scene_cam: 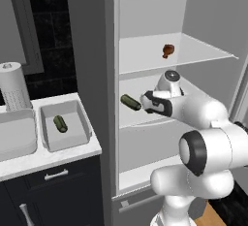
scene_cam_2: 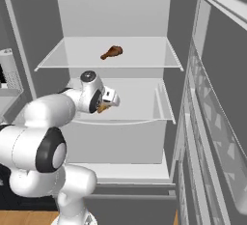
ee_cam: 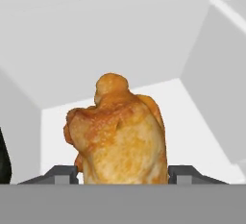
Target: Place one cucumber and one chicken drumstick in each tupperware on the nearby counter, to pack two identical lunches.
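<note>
- Hand view showed a golden-brown drumstick [ee_cam: 120, 136] right between the two dark fingertips [ee_cam: 62, 174], its sides meeting them on either side; the pincer [ee_cam: 122, 175] looked clamped on it, narrowed to the meat's width.
- That drumstick sat over the white middle fridge shelf [ee_cam: 202, 122], knob end pointing away from the camera.
- Right base view showed the arm reaching into the open fridge at the middle shelf [scene_cam_2: 144, 103], with a bit of brown drumstick [scene_cam_2: 102, 107] showing at the pincer [scene_cam_2: 107, 102].
- A second drumstick [scene_cam_2: 112, 52] lay on the upper shelf [scene_cam_2: 144, 55], well apart from the pincer; it also showed in the left base view [scene_cam: 168, 51].
- Left base view showed a dark green cucumber [scene_cam: 130, 102] lying on the middle shelf near its left edge, just beside the hand.
- On the white table [scene_cam: 58, 159] left of the fridge stood two grey tupperware tubs side by side.
- The nearer tub [scene_cam: 82, 118] held one cucumber [scene_cam: 60, 123], lying on its floor.
- The far tub [scene_cam: 19, 135] sat at the picture's left edge; its contents could not be made out.
- A white ribbed cylinder [scene_cam: 13, 91] stood behind the far tub, against the dark wall.
- Navy cabinets [scene_cam: 58, 191] with silver handles ran below the table.
</note>
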